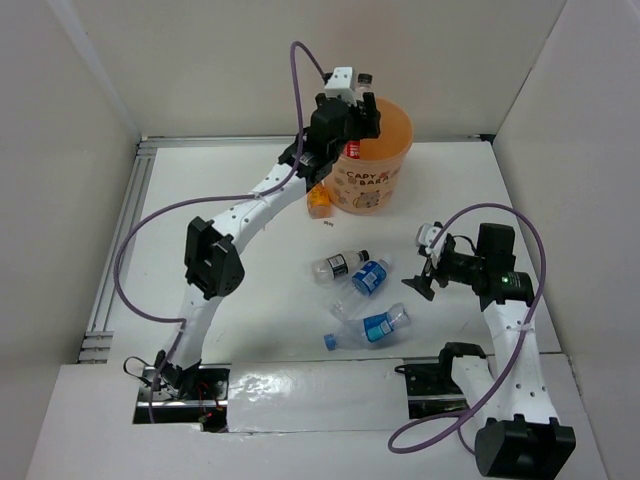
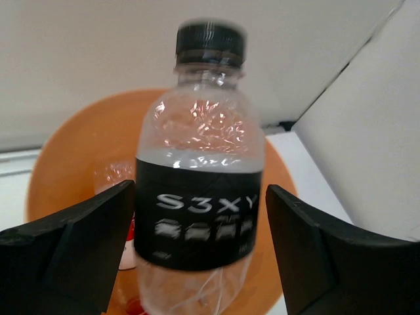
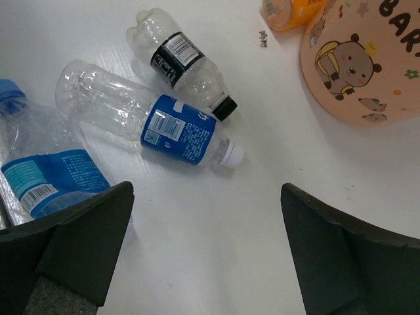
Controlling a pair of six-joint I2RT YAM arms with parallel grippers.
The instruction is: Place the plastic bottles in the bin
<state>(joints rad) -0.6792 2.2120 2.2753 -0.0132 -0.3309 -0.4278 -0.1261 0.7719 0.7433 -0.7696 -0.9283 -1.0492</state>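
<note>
A clear plastic bottle [image 2: 200, 210] with a black label and black cap stands upright between the fingers of my left gripper [image 2: 200, 249], blurred, directly above the orange bin [image 2: 85, 151]. The jaws stand apart, with a thin gap showing on the bottle's right side. A red-labelled bottle [image 2: 121, 223] lies inside the bin. In the top view my left gripper [image 1: 362, 112] hangs over the bin [image 1: 392, 160]. Three bottles lie on the table: black-labelled [image 3: 180, 56], blue-labelled with a white cap [image 3: 184, 134], and blue-capped [image 3: 46, 177]. My right gripper [image 3: 207, 256] hovers open just right of them.
A stubby orange bottle [image 1: 319, 200] stands against the bin's left side, also at the top of the right wrist view [image 3: 289, 13]. The bin's cartoon wall [image 3: 367, 72] is at that view's upper right. White walls enclose the table on three sides.
</note>
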